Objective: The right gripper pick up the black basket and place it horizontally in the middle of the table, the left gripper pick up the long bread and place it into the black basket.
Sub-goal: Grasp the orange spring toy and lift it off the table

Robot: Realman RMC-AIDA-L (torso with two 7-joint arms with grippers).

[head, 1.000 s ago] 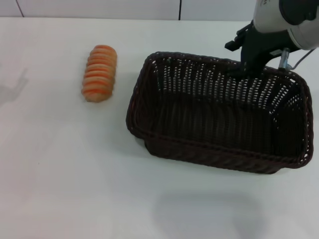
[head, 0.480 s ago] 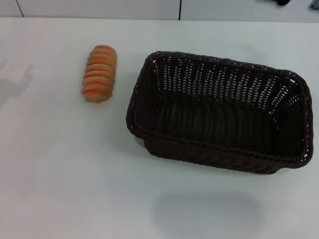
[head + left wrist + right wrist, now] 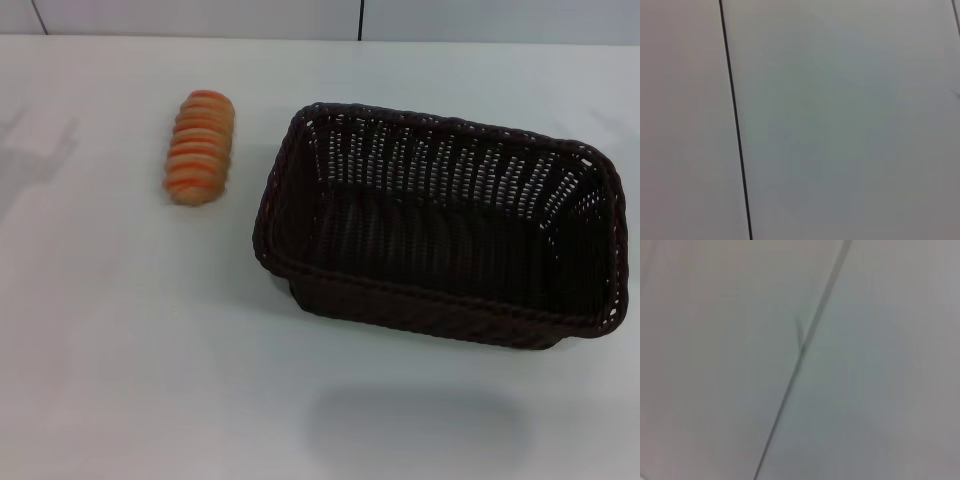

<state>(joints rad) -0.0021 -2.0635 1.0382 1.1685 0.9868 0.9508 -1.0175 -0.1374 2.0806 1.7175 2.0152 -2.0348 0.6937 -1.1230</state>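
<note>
head view: the right pincer is gone from the far rim of the black basket (image 3: 440, 240), so it has let go and the basket sits lengthwise mid-tabletop (image 3: 150, 380). long bread (image 3: 200, 147) lies left of it, apart; neither pincer shows, state untellable.
</note>
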